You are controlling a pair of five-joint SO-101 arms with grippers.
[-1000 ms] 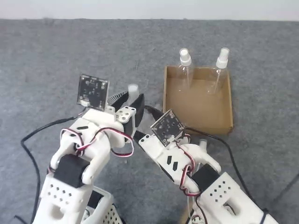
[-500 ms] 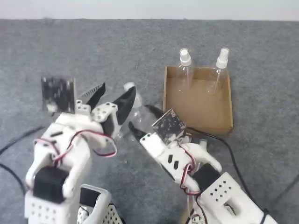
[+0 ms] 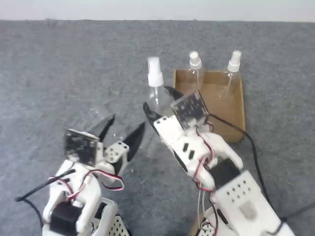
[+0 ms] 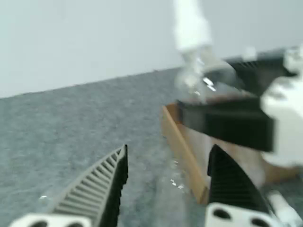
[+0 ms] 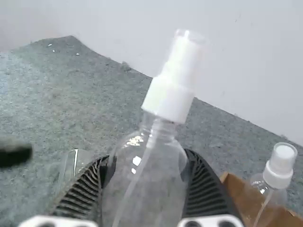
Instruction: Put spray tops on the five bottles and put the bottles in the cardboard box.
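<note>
The high camera looks down from behind and above both arms, across the table to the far wall. Each wrist camera rides close behind its own gripper, aimed low and forward: the left gripper, the right gripper. All three views catch the bottle and the cardboard box.

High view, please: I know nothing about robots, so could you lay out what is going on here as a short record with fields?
Right gripper: shut on a clear bottle with its spray top on, held beside the cardboard box
Left gripper: open, empty, over the grey carpet
In the box: far-left bottle and far-right bottle, both standing with spray tops on
Not yet boxed: the held bottle and two others
</note>
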